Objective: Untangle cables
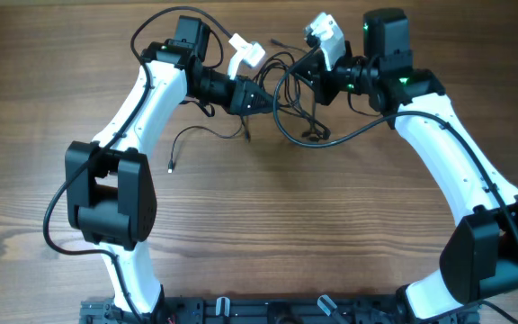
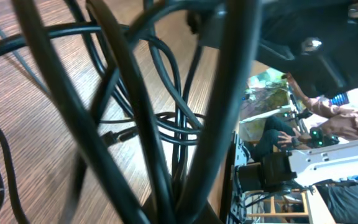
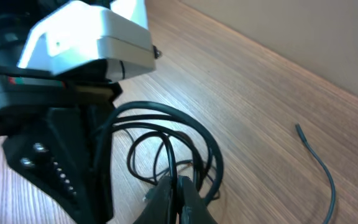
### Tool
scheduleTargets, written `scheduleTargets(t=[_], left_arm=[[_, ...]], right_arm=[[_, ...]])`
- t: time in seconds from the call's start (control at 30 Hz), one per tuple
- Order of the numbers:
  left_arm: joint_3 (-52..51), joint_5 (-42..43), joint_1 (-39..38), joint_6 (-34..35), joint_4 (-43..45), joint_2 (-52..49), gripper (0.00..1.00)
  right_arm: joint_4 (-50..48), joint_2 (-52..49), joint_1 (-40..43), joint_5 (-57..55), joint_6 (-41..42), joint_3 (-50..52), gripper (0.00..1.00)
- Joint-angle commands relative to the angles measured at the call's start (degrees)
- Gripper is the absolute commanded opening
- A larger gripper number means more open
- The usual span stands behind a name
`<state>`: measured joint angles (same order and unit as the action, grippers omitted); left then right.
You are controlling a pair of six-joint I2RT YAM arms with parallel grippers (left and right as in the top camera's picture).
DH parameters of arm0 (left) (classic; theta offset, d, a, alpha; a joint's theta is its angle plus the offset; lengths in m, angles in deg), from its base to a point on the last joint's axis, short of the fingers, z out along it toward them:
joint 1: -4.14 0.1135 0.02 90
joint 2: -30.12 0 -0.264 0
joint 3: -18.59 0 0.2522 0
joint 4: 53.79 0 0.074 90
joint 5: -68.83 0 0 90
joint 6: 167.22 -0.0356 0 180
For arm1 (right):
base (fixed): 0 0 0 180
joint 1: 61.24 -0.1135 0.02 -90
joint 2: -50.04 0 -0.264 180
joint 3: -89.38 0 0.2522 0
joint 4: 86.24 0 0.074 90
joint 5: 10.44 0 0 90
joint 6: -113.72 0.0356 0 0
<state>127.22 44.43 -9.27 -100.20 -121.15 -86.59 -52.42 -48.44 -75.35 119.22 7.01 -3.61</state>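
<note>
Wood-grain counter [image 1: 259,225] bearing the cables [image 1: 299,121], knotted in loops at the far middle, strung between both grippers. Jaws of the right gripper [image 3: 178,190] pinched together on a strand; those of the left gripper [image 1: 259,101] buried in blurred cords, shut. Risk: pulling apart now likely to cinch the loops tighter, or to drag the thin strand out of the pinch.

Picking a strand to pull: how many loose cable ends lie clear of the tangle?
2. One thin black cord tip lies left of the tangle; another tip pokes out on its far side. Others may hide.
</note>
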Motion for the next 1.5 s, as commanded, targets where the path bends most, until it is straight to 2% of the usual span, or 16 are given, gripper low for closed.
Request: scheduleTargets(t=[0.0,0.17,0.4,0.5,0.6,0.63,0.67,0.7,0.77,0.83,1.07,1.3,1.47], left_arm=[[-0.1,-2.8,-0.2,4.6,1.8,-0.2,0.05],[-0.1,-8.8,-0.2,13.1,6.5,-0.2,0.05],[-0.1,-12.4,-0.1,17.9,8.7,-0.2,0.05],[-0.1,-13.2,0.2,19.5,9.3,-0.2,0.05],[-0.1,-11.5,0.3,18.7,9.1,-0.2,0.05],[-0.1,-9.5,0.3,17.2,9.0,-0.2,0.05],[-0.1,-7.1,0.3,15.4,8.9,-0.2,0.05],[-0.1,-4.5,0.3,13.7,8.8,-0.2,0.05],[-0.1,-1.0,0.3,11.5,8.8,-0.2,0.05],[-0.1,1.4,0.0,9.6,8.7,-0.2,0.05],[-0.1,1.9,-2.8,8.2,7.5,-0.2,0.06],[-0.1,1.8,-4.7,8.2,7.5,-0.2,0.07],[-0.1,1.9,-5.2,8.2,7.0,-0.2,0.07]], right_arm=[[-0.4,1.0,0.1,2.9,0.2,-0.6,0.04],[-0.3,5.2,2.8,3.0,0.4,-0.6,0.04],[-0.1,13.1,9.1,12.1,0.4,-0.6,0.04],[0.8,15.1,11.4,12.7,0.4,-0.6,0.04],[3.8,15.5,13.1,11.9,0.1,-0.6,0.05],[5.4,15.2,13.1,11.5,-0.9,-0.6,0.12],[6.8,14.8,12.9,11.5,-2.4,-0.6,0.24],[8.5,14.2,12.6,11.1,-3.6,-0.6,0.31],[10.6,13.0,12.2,9.3,-4.3,-0.6,0.4],[11.9,11.5,12.1,6.3,-4.3,-0.6,0.44],[11.9,4.8,11.1,5.4,-3.4,-0.6,0.44],[8.2,0.4,5.8,4.9,-3.4,-0.6,0.41],[5.7,0.3,3.5,-3.1,-3.5,-0.6,0.41]])
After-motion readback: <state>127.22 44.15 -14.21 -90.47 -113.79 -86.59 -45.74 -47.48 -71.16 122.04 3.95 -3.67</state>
